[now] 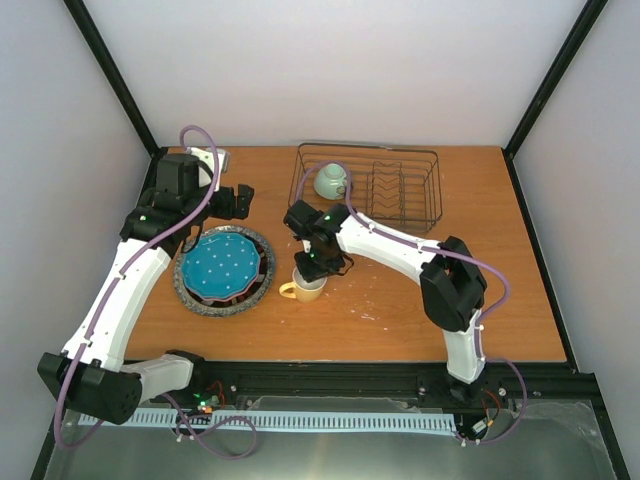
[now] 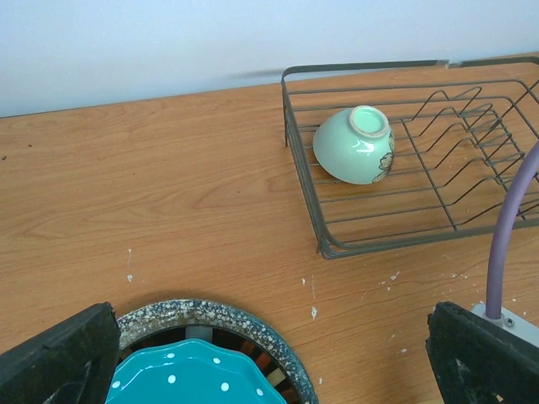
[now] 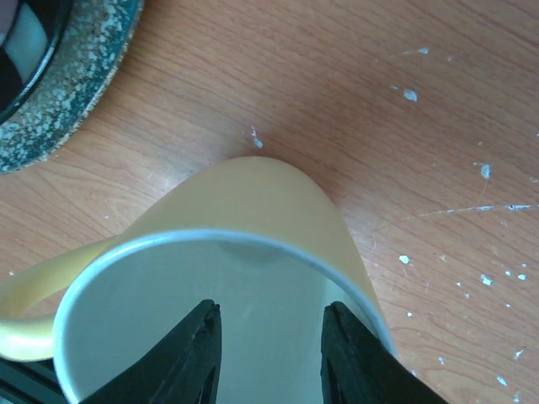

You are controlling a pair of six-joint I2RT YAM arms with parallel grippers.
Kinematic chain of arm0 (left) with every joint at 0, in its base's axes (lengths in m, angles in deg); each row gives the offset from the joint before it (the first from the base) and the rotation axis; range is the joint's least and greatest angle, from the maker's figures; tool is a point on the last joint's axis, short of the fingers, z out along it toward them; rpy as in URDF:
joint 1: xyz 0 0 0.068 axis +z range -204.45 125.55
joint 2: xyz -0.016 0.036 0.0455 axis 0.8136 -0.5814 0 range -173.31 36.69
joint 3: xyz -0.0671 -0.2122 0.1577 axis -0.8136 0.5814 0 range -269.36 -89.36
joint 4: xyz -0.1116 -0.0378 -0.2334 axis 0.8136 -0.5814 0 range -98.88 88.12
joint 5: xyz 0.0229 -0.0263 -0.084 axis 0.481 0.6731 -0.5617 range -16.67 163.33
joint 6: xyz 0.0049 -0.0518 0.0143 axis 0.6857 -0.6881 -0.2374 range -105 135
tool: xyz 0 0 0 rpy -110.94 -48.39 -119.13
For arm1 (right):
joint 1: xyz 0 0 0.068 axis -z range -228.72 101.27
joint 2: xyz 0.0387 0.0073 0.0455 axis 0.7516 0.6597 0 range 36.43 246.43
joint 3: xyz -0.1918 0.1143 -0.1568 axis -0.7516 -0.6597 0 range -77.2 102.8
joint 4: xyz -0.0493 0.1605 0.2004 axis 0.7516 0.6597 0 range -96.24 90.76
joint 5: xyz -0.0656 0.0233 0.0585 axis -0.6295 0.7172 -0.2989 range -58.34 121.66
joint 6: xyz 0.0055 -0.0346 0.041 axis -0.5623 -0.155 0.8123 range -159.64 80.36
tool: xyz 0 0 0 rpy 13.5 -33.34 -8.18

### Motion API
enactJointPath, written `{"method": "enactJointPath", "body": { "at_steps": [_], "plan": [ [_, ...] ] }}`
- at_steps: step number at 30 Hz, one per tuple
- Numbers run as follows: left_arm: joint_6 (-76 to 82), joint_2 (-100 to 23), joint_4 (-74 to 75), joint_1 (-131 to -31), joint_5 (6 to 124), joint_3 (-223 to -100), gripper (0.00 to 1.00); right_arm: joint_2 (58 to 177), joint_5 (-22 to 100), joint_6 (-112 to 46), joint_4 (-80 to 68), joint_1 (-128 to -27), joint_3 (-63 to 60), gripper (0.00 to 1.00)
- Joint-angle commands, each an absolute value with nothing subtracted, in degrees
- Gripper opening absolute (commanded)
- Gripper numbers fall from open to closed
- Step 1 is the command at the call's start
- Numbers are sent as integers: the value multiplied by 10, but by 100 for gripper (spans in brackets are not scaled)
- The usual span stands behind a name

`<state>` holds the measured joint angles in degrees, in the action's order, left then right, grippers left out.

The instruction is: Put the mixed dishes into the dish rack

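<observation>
A yellow mug [image 1: 300, 289] [image 3: 278, 210] stands on the table, handle to the left. My right gripper [image 1: 318, 264] [image 3: 269, 337] hangs over its mouth, open, both fingertips against the white inside and nothing pinched between them. The teal white-dotted plate [image 1: 222, 264] [image 2: 194, 379] tops a stack on the grey speckled plate [image 1: 190, 300] [image 2: 253, 324]; a dark-rimmed plate [image 2: 253, 358] shows between them. My left gripper [image 1: 240, 200] [image 2: 269, 337] is wide open just beyond the stack's far edge. The pale green bowl [image 1: 331, 181] [image 2: 355, 145] lies tipped in the left end of the dish rack [image 1: 436, 190] [image 2: 404, 240].
The black rack sits at the back of the wooden table, its upright dividers on the right side. A purple cable [image 2: 509, 227] of the right arm loops over the left end of the rack. White flecks dot the tabletop. Black frame posts stand at the corners.
</observation>
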<state>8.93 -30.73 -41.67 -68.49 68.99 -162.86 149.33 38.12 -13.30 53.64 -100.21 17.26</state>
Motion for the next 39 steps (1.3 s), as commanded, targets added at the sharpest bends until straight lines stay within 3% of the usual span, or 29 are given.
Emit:
{"method": "enactJointPath", "body": {
  "at_steps": [1, 11, 22, 39],
  "plan": [
    [100, -310, -401, -684, 688, -1633, 100, 1449, 392, -141, 519, -1005, 184, 35],
    [91, -312, -389, -684, 671, -1637, 100, 1402, 365, -145, 540, -1005, 214, 36],
    [93, -317, -395, -684, 683, -1634, 100, 1457, 319, -148, 580, -1004, 207, 36],
    [96, -319, -387, -684, 682, -1611, 100, 1516, 365, -167, 553, -1004, 180, 34]
  ]
}}
